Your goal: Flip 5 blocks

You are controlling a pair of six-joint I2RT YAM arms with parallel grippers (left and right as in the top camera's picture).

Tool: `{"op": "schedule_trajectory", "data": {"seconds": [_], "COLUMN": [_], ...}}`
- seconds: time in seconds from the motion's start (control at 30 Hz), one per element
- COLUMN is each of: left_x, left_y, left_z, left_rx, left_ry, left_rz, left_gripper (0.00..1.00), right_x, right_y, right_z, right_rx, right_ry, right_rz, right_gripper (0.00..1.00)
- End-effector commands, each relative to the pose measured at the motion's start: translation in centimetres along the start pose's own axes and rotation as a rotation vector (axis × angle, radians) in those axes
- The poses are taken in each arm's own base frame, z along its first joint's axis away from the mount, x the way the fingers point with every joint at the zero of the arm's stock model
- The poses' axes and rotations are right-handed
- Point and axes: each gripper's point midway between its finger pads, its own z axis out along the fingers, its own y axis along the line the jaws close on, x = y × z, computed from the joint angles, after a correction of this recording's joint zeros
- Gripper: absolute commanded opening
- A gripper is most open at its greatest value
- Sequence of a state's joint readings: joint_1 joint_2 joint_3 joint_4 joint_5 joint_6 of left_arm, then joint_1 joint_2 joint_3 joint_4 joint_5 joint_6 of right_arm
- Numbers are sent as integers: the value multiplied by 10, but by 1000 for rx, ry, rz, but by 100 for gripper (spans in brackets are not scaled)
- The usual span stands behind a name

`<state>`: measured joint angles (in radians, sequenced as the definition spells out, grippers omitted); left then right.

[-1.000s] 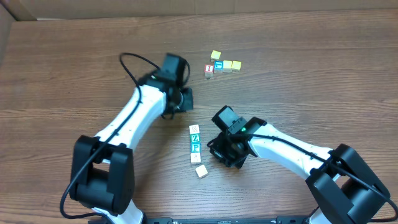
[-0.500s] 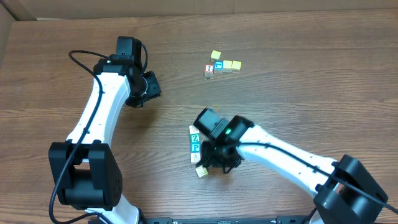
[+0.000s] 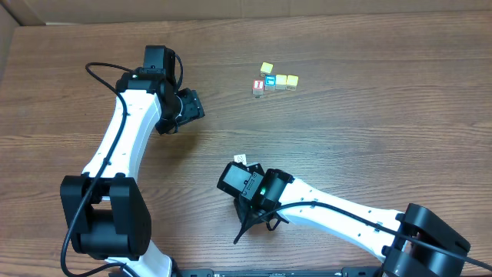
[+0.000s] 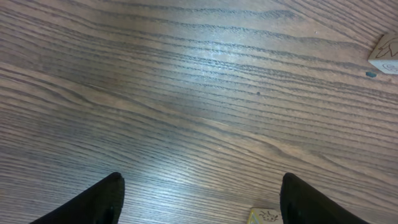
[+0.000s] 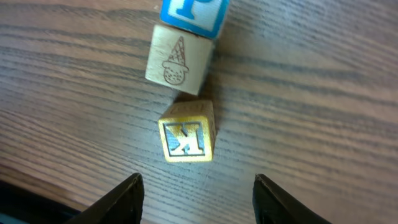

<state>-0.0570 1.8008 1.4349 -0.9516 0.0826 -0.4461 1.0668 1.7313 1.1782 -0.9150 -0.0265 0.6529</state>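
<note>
I see right gripper [image 5: 197,183] open, empty, lined up beside yellow K block [image 5: 186,134] to flip it; left gripper [image 4: 200,186] open, idle.

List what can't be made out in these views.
- Overhead: the right arm hides the near blocks except one whitish block.
- Overhead: the far cluster is too small to read.
- Right wrist: the P block is cut by the top edge.
- Left wrist: one block is cut by the right edge, another block by the bottom edge.
</note>
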Motion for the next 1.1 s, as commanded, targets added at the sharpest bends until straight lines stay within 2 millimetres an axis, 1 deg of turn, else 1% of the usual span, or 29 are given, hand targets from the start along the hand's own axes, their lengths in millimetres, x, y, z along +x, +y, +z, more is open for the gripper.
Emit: {"op": "schedule_trajectory", "data": {"seconds": [0.0, 0.07, 0.17, 0.3, 0.47, 0.63, 0.9, 1.07], "left_x": [-2, -1, 0, 0, 0, 0, 0, 1], "left_y": [-3, -2, -2, -2, -2, -2, -2, -2], "left_z": [0, 0, 0, 0, 0, 0, 0, 0], "left_rx": [11, 9, 8, 8, 7, 7, 6, 5], "left_ry": [3, 6, 10, 10, 9, 11, 13, 15], "left_rz": [-3, -3, -3, -3, -3, -3, -3, -3], "left_gripper": [73, 73, 74, 75, 75, 76, 78, 86], "right_x": [-5, -3, -2, -4, -3, -5, -7, -7], "right_y": [3, 2, 4, 6, 8, 12, 14, 14], "right_z": [14, 20, 22, 22, 22, 22, 22, 22], "right_rx": [10, 16, 11, 5, -5, -24, -30, -31], "right_ry": [14, 37, 46, 41, 43, 37, 29, 28], "right_rz": [-66, -63, -78, -78, -78, -78, -79, -75], "right_gripper": [57, 57, 56, 47, 46, 38, 40, 38]}}
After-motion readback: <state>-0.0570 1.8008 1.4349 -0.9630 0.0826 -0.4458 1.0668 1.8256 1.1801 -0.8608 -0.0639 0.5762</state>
